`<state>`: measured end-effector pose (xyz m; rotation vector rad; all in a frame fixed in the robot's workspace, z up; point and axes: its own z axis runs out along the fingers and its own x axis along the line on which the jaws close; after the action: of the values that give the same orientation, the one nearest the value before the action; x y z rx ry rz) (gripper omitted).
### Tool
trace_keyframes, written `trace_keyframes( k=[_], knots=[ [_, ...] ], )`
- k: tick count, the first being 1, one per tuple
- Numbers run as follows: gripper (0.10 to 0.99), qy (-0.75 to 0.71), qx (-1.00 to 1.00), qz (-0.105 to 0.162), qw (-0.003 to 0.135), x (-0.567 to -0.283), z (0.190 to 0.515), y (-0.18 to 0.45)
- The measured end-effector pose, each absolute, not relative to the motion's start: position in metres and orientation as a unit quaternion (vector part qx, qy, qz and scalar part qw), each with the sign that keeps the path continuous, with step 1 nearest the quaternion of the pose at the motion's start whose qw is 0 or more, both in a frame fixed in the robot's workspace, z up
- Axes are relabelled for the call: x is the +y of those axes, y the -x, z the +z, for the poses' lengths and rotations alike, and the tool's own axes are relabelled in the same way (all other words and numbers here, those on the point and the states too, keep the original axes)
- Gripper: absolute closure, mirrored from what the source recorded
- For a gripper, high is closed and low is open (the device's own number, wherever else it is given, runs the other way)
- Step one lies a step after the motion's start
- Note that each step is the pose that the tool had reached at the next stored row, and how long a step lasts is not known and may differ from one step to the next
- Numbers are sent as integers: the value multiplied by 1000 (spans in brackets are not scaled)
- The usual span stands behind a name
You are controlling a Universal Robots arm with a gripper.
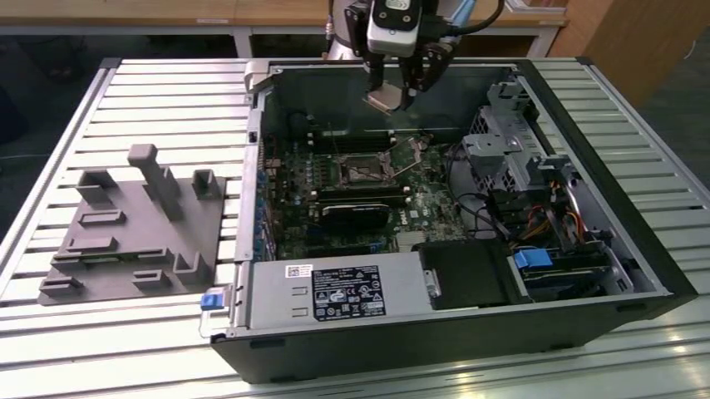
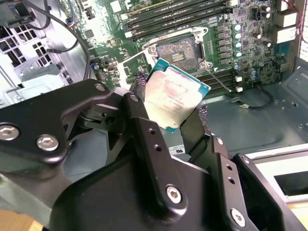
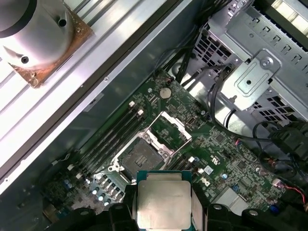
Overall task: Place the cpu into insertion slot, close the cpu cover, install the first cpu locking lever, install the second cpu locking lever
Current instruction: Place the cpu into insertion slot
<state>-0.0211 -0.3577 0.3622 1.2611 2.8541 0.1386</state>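
Exterior view: my tool (image 1: 397,96) pinching the cpu (image 1: 384,101) above the insertion slot (image 1: 361,173), apart.
Table (image 1: 155,91): pale slatted metal, carries open computer case (image 1: 444,349), grey fixture (image 1: 133,224).
Room: wooden furniture (image 1: 627,33) behind.

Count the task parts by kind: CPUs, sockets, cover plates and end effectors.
cpu, held above the board: 1
insertion slot, empty: 1
cpu cover, swung open beside the slot: 1
end effector, closed on the cpu: 1
Total: 4
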Motion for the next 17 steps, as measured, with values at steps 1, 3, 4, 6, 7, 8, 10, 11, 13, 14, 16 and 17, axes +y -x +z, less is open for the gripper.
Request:
trace_keyframes(
  k=[1, 3, 4, 6, 7, 8, 10, 11, 13, 14, 16, 17],
  knots=[
    [549, -406, 913, 44, 9, -358, 362, 21],
    [549, -411, 910, 44, 9, -358, 362, 21],
    [549, -414, 909, 44, 10, -358, 362, 21],
    [549, -419, 907, 44, 10, -358, 362, 21],
    [549, -421, 906, 44, 10, -358, 362, 21],
    [549, -423, 905, 44, 10, -358, 361, 21],
    [549, -429, 902, 44, 10, -358, 361, 21],
    [549, -432, 901, 44, 10, -358, 361, 21],
    [549, -439, 897, 44, 11, -358, 361, 21],
    [549, -443, 895, 44, 11, -358, 360, 21],
    [549, -453, 891, 44, 11, -358, 360, 21],
    [549, -458, 888, 44, 12, -358, 360, 21]
  ],
)
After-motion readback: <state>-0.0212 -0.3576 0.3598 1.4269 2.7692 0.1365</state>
